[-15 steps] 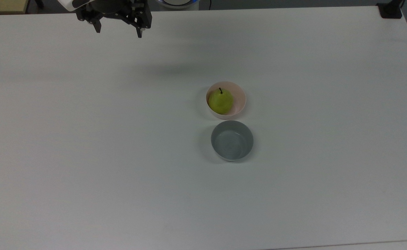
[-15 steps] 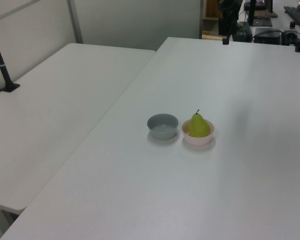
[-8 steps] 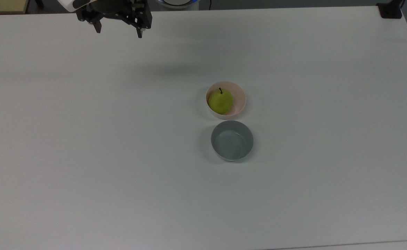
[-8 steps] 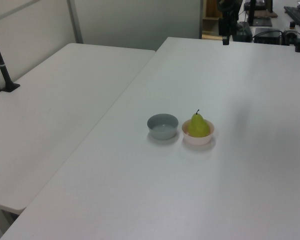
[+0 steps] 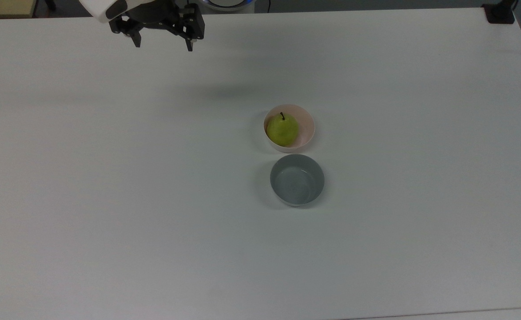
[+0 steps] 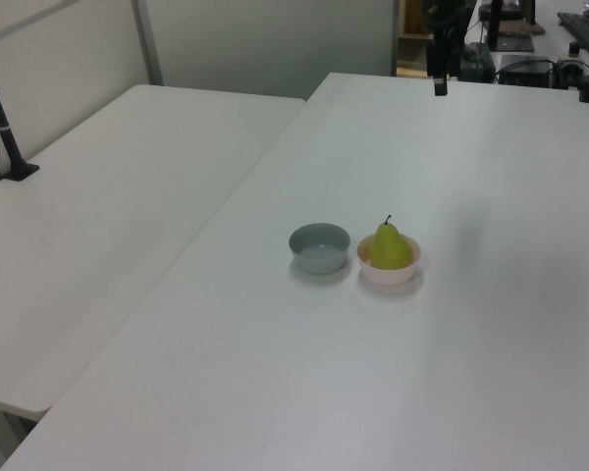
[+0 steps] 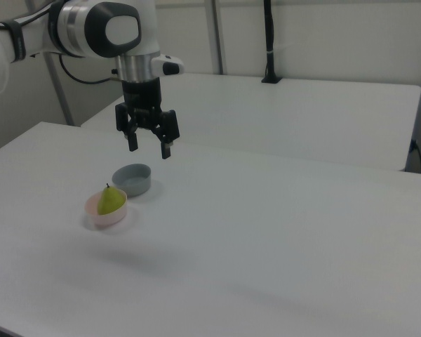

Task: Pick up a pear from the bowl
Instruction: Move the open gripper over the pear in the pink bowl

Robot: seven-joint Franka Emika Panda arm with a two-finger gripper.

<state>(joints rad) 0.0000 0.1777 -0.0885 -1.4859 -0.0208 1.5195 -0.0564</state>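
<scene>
On the top view's far left, the gripper (image 5: pixel 163 46) has shifted a little toward the top view's right since half a second ago, and the white part of the arm shows more now. Its fingers (image 5: pixel 190 46) are spread apart, released, with nothing between them. It hangs above the white surface (image 5: pixel 109 178), close to the far edge, well apart from both bowls. In the right view the gripper (image 7: pixel 148 149) hangs high above the surface.

Further to the top view's right, near the middle of the surface, the pear (image 5: pixel 282 129) sits upright in the pink bowl (image 5: pixel 307 121), unmoved, leaning to the bowl's left side. The grey bowl (image 5: pixel 296 179) stands just beside it on the near side. Around both bowls the surface is bare to every edge.
</scene>
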